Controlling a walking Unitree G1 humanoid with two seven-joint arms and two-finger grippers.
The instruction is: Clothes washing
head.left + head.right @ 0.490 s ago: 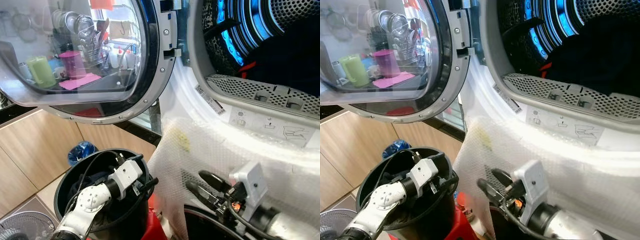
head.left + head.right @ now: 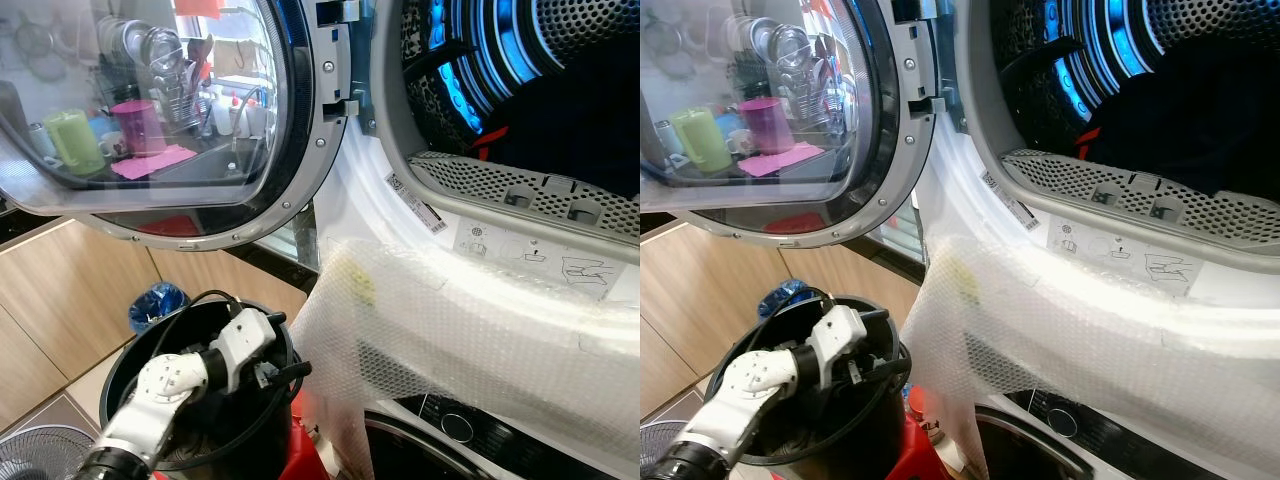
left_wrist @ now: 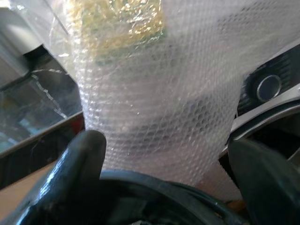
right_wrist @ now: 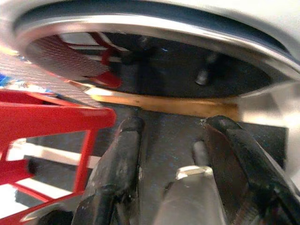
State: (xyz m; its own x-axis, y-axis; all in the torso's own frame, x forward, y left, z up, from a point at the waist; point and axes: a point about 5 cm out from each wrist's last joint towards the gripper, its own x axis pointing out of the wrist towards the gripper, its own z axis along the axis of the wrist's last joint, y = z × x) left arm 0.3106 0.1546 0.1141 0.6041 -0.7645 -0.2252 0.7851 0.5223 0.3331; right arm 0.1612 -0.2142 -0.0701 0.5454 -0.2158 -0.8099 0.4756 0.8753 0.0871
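The machine's round glass door (image 2: 150, 110) stands swung wide to the left, its pane reflecting a kitchen counter with cups and a dish rack. Behind the open port, the drum (image 2: 520, 70) glows blue along its ribs. Dark clothes (image 2: 1200, 110) lie inside the drum (a heap, single pieces not separable), with a streak of red at their edge.

A sheet of bubble wrap (image 2: 450, 340) drapes over the front lip of the port and hangs down over the panel below, beside a round knob (image 2: 456, 427).

A black bucket (image 2: 130, 365) sits low on the left, in front of wooden cupboards (image 2: 60, 300). The left gripper (image 2: 285, 372) is at the bucket's right rim, the white arm reaching across its mouth. In the left wrist view its two fingers (image 3: 79, 173) stand well apart, nothing between them, with the bucket rim and the bubble wrap just ahead.

The right gripper (image 4: 171, 154) shows in its wrist view, fingers parted and empty, pointing toward a second round door (image 4: 154, 61) lower down. A red frame (image 4: 47, 117) stands beside it. A blue bundle (image 2: 155, 303) lies on the floor behind the bucket.
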